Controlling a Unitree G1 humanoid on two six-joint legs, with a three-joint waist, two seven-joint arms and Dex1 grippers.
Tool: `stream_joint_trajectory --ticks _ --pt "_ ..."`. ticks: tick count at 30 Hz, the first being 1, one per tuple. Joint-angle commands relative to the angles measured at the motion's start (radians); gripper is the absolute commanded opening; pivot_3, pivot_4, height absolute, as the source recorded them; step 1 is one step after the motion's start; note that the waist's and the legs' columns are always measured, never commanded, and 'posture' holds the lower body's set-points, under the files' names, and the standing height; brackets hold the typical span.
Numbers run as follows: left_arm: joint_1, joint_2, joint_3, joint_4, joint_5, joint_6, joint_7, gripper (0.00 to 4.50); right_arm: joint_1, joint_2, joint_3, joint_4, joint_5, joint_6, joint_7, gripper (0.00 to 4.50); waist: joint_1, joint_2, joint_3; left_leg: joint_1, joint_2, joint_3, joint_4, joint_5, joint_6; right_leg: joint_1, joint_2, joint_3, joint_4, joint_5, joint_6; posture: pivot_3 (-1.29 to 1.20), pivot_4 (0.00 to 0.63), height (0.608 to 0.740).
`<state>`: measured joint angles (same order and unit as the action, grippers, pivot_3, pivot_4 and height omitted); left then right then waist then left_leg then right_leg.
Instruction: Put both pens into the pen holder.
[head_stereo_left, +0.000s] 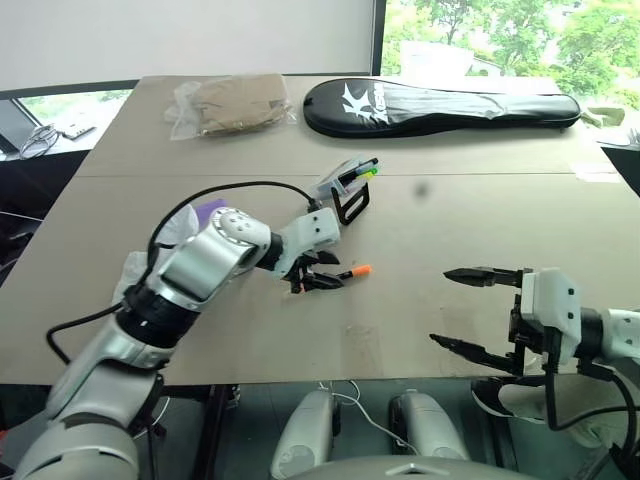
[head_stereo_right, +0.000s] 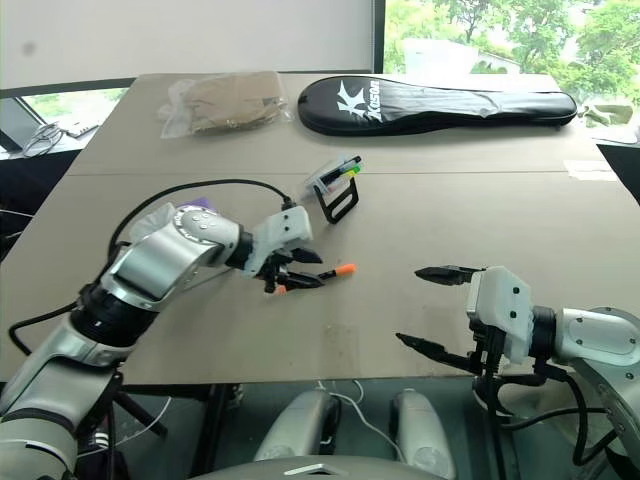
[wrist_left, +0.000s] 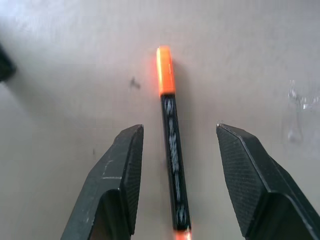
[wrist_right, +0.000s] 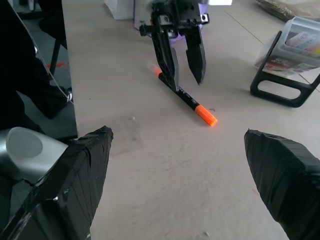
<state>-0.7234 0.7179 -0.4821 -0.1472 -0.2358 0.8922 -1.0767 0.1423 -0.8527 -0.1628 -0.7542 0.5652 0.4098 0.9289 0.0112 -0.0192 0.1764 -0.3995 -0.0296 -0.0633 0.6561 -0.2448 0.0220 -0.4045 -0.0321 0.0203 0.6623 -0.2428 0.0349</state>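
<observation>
Jaws: left gripper standing apart, straddling orange-ended pen without touching | right gripper gaping wide, holding nothing | that one pen lying flat on table | one pen holder sitting just beyond, pen tips poking out

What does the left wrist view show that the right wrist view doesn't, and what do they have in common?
Left wrist view alone: a close look straight down the left gripper, its fingers apart on either side of the orange-ended pen, not pressing it.

Right wrist view alone: the right gripper spread wide in the foreground, the pen holder on its black wire stand, and the table edge.

Both: the orange-ended pen lying flat on the table, with the left gripper's fingers straddling it.
</observation>
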Motion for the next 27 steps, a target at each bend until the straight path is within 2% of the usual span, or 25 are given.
stream_joint_trajectory --ticks 1,3,6,9,10,12,15,18,20,22,23,25,27 --pt "-0.042 -0.029 -0.060 -0.009 0.040 0.087 0.031 2.33 -0.019 0.013 0.017 -0.008 -0.014 -0.017 -0.016 4.50 -0.005 0.000 0.000 0.000 0.000 0.000 0.000 0.000 0.000 0.000 0.000 0.000 0.000 0.000 0.000 0.00 0.150 0.740" --pt "-0.060 -0.031 -0.113 -0.002 0.073 0.104 0.033 2.33 -0.030 0.019 0.026 -0.006 -0.021 -0.014 -0.026 4.50 -0.006 0.000 0.000 0.000 0.000 -0.001 0.000 0.000 0.000 0.000 0.000 0.000 0.001 0.000 0.000 0.00 0.150 0.740" --pt "-0.083 -0.047 -0.172 0.021 0.109 0.125 0.041 1.66 -0.049 0.027 0.036 -0.002 -0.030 -0.008 -0.045 4.50 -0.006 0.000 0.000 0.001 0.000 -0.001 0.000 0.000 0.000 0.000 0.000 0.000 0.001 0.000 0.000 0.00 0.150 0.740" --pt "-0.081 -0.049 -0.182 -0.001 0.113 0.124 0.032 0.24 -0.057 0.029 0.042 -0.006 -0.037 0.001 -0.058 4.50 -0.007 0.000 -0.001 0.002 0.000 0.000 0.000 0.000 0.000 0.001 0.000 0.000 0.001 0.000 0.000 0.00 0.150 0.740" --pt "-0.080 -0.048 -0.179 -0.007 0.111 0.124 0.028 0.03 -0.057 0.029 0.042 -0.008 -0.039 0.004 -0.061 4.50 -0.007 0.000 -0.001 0.002 0.000 0.000 0.000 0.000 0.000 0.001 0.000 0.001 0.001 0.000 0.000 0.00 0.150 0.740" --pt "-0.071 -0.053 -0.142 -0.022 0.096 0.104 0.027 0.03 -0.055 0.032 0.042 -0.012 -0.042 0.009 -0.071 4.50 -0.007 0.000 -0.001 0.002 0.000 0.000 0.000 0.000 0.000 0.001 0.000 0.000 0.001 0.000 0.000 0.00 0.150 0.740" --pt "-0.076 -0.128 0.049 -0.046 -0.019 0.124 0.043 0.03 -0.049 0.037 0.038 -0.020 -0.043 0.017 -0.086 4.50 -0.005 0.000 0.000 0.001 0.000 -0.001 0.000 0.000 0.000 0.001 -0.002 0.000 0.001 0.000 0.000 0.00 0.150 0.740" --pt "-0.134 -0.236 0.293 -0.041 -0.165 0.197 0.088 0.03 -0.046 0.045 0.031 -0.028 -0.034 0.027 -0.102 4.50 0.004 0.000 0.000 -0.003 0.001 -0.005 0.004 0.000 0.000 0.000 -0.003 -0.002 0.001 0.000 0.000 0.00 0.150 0.740" --pt "-0.197 -0.359 0.478 -0.024 -0.242 0.141 0.206 0.03 -0.042 0.051 0.021 -0.034 -0.024 0.031 -0.111 4.50 0.003 0.000 0.000 -0.006 0.001 -0.008 0.009 0.000 0.000 0.000 -0.003 -0.005 0.001 0.000 0.000 0.00 0.150 0.740" --pt "-0.280 -0.467 0.602 0.002 -0.290 0.070 0.310 0.03 -0.061 0.077 -0.016 -0.035 0.017 0.031 -0.140 4.50 0.004 -0.001 0.001 -0.008 0.001 -0.010 0.012 0.000 0.000 -0.001 -0.003 -0.006 0.001 0.000 0.000 0.00 0.150 0.740" --pt "-0.300 -0.492 0.625 0.010 -0.298 0.047 0.334 0.03 -0.072 0.089 -0.031 -0.034 0.037 0.034 -0.153 4.50 0.004 -0.001 0.000 -0.010 0.000 -0.012 0.013 0.000 0.000 -0.001 -0.003 -0.006 0.000 0.000 0.000 0.00 0.150 0.740" --pt "-0.310 -0.499 0.591 0.031 -0.221 -0.104 0.357 0.03 -0.155 0.147 -0.104 -0.021 0.148 0.051 -0.241 4.50 -0.002 0.000 0.000 -0.010 -0.001 -0.011 0.014 0.002 -0.004 -0.001 -0.004 -0.006 0.001 0.001 0.001 0.00 0.150 0.740" --pt "-0.269 -0.483 0.512 0.057 -0.094 -0.412 0.327 0.03 -0.237 0.165 -0.163 -0.003 0.200 0.071 -0.312 4.50 -0.006 0.001 -0.001 -0.007 0.000 -0.007 0.012 0.002 -0.005 0.000 -0.004 -0.004 0.001 0.001 0.001 0.00 0.150 0.740"
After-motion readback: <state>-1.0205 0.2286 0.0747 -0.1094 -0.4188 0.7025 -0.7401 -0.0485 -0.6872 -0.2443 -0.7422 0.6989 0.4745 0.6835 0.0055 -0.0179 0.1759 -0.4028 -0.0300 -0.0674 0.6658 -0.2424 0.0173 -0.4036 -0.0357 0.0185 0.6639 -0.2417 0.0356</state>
